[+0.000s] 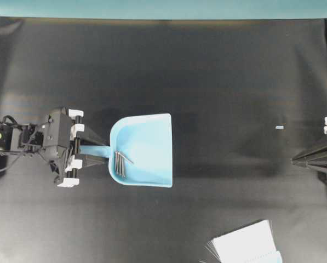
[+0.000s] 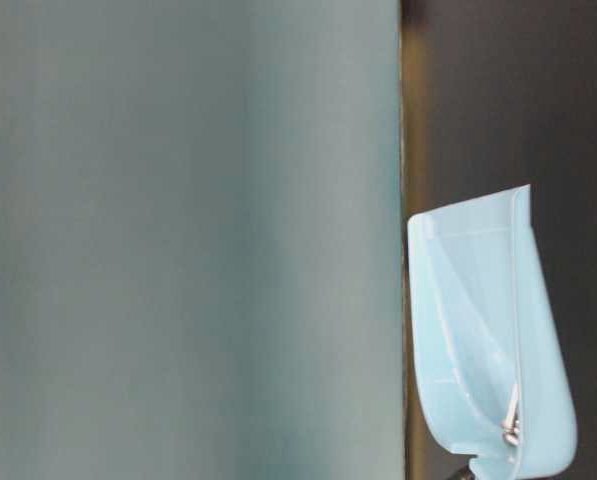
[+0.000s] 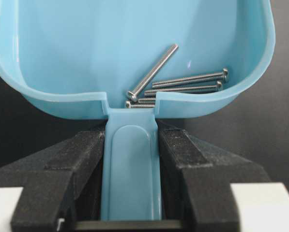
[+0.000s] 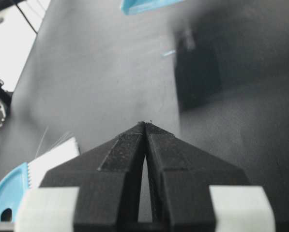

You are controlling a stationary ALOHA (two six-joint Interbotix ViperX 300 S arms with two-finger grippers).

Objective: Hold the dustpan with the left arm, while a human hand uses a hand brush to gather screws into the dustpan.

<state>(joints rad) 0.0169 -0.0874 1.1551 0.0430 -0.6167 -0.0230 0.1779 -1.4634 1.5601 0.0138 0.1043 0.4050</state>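
Observation:
The light blue dustpan (image 1: 147, 143) is held above the black table left of centre, its mouth facing right. My left gripper (image 1: 100, 154) is shut on its flat handle; in the left wrist view both black fingers (image 3: 81, 159) press the handle's sides. Several silvery screws (image 1: 120, 163) lie inside the dustpan (image 3: 76, 53) against its back wall, and the left wrist view shows the screws (image 3: 185, 83) in a loose bunch. The hand brush (image 1: 245, 247) lies at the bottom right, white bristles showing. My right gripper (image 1: 294, 160) rests at the right edge, shut and empty. The human hand is out of view.
A tiny pale blue speck (image 1: 279, 127) lies on the table right of the dustpan. A teal wall (image 2: 178, 240) fills most of the table-level view, beside the dustpan (image 2: 488, 330). The right wrist view shows the brush (image 4: 52, 162) at lower left.

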